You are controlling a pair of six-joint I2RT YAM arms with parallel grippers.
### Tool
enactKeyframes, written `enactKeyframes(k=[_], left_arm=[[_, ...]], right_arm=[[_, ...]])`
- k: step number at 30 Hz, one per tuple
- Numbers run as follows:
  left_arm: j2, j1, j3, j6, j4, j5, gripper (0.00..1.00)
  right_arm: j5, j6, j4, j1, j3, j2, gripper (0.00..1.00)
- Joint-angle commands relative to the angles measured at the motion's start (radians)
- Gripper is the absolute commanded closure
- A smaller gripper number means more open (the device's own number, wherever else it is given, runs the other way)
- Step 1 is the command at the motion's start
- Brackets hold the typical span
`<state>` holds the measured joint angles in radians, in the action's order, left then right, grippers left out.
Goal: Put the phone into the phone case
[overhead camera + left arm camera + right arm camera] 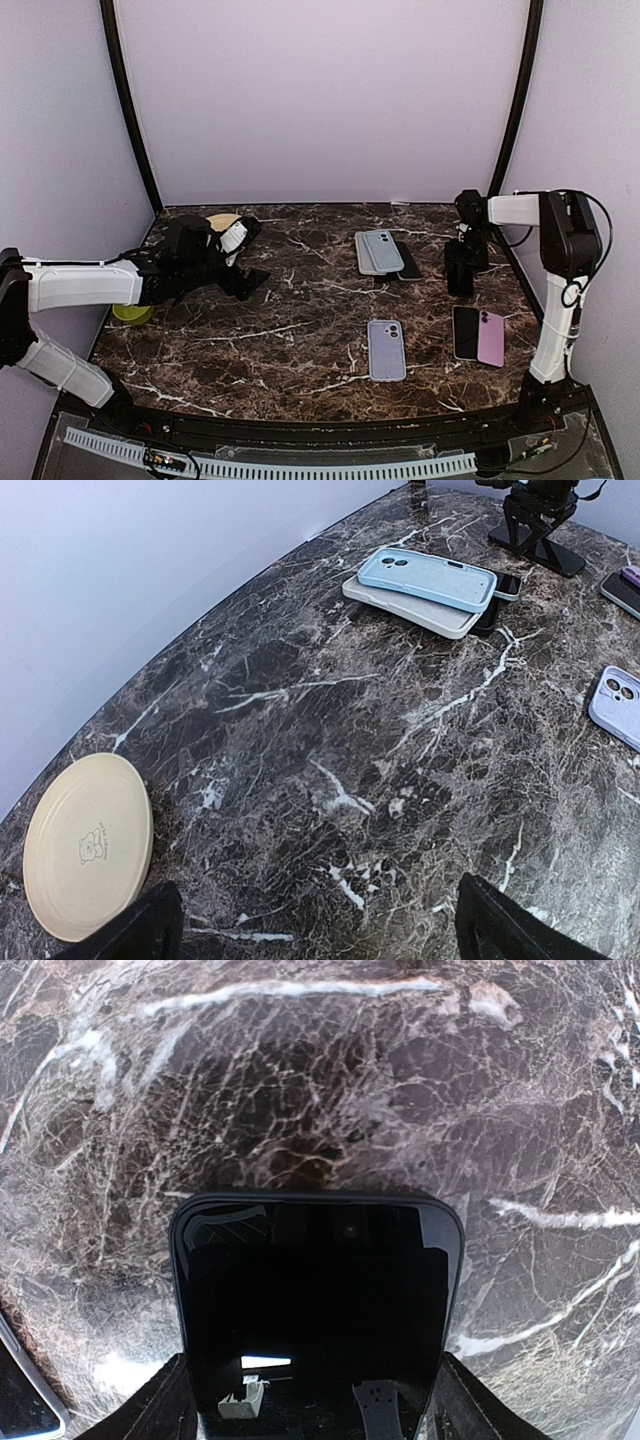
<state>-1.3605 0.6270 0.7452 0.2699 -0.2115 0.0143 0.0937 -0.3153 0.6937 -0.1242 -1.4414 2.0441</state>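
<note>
Phone [315,1300], screen dark, snug between fingers of right hand [311,1365]

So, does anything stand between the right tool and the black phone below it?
Nothing visible does. In the right wrist view the black phone lies flat on the marble table, and the right tool has a finger at each side of it.

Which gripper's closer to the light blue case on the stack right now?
Right. The right gripper is close beside the light blue case, on its right in the top view; the left gripper is farther off on its left, by the cream plate.
</note>
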Motion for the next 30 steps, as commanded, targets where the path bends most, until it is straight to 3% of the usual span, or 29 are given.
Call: enactKeyframes(k=[1, 13, 18, 30], left_arm=[[0.004, 0.007, -0.004, 0.011, 0.006, 0.005, 0.03], [0.010, 0.008, -0.003, 0.012, 0.008, 0.008, 0.03], [0.011, 0.010, -0.003, 0.012, 0.009, 0.008, 0.03], [0.012, 0.014, -0.001, 0.008, 0.010, 0.013, 0.03]], right_arm=[[0.012, 0.002, 0.009, 0.000, 0.021, -0.004, 0.41], [0.045, 0.027, -0.090, -0.065, 0.058, -0.255, 0.50], [-0.026, 0.068, -0.177, -0.116, 0.090, -0.385, 0.53], [-0.734, 0.079, -0.500, -0.214, 0.244, -0.725, 0.55]])
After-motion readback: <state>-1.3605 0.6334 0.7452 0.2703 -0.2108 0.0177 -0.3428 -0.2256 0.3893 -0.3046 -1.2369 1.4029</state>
